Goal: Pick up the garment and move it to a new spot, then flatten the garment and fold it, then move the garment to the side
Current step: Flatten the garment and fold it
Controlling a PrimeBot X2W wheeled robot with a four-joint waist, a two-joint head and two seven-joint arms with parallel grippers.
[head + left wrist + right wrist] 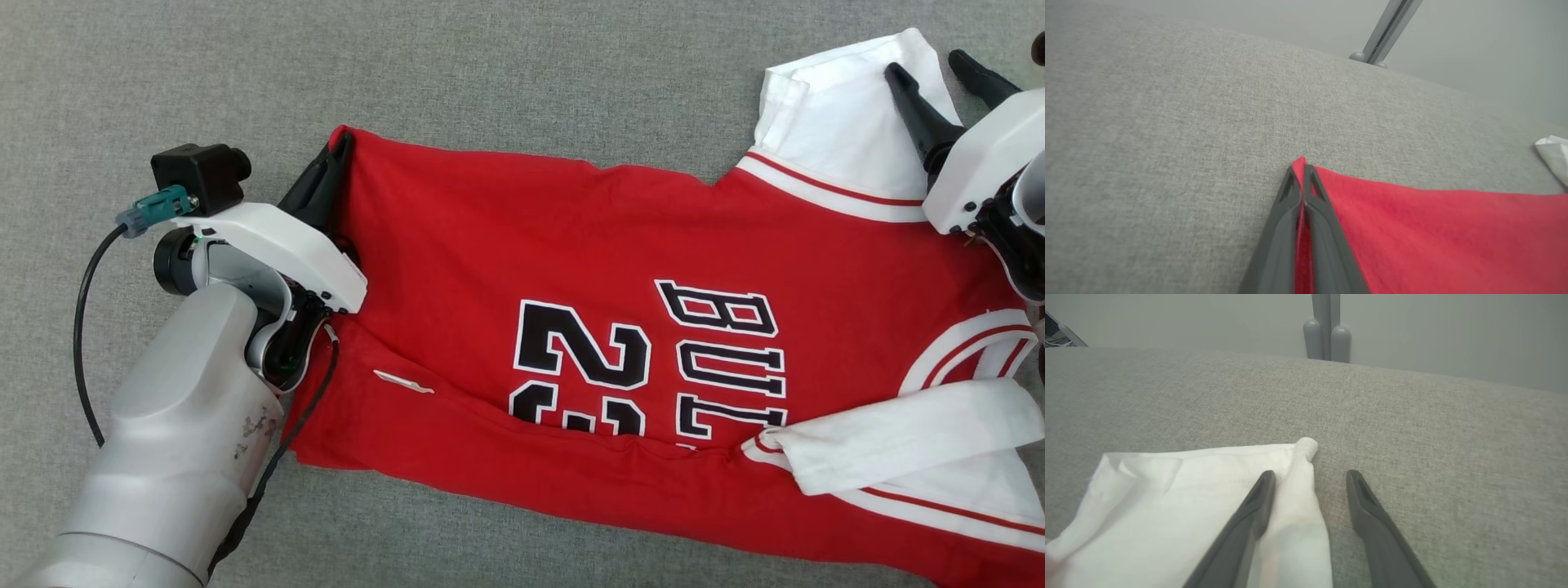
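Left hand (344, 140) pinches the far-left corner of the garment (571, 269), likely soft and light; right hand (927, 65), spread, straddles its sleeve (824, 122).

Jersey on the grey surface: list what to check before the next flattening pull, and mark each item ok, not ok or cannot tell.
1. Left gripper shut on the red hem corner of the jersey: ok.
2. Right gripper gripping the far sleeve: not ok; the sleeve's edge lies inside the open gripper.
3. Jersey body flat: not ok; a fold along the near side hides part of the number.
4. Near sleeve spread out: not ok; it is folded over the red body.
5. Left arm's cable free of the cloth: cannot tell; it hangs across the hem.
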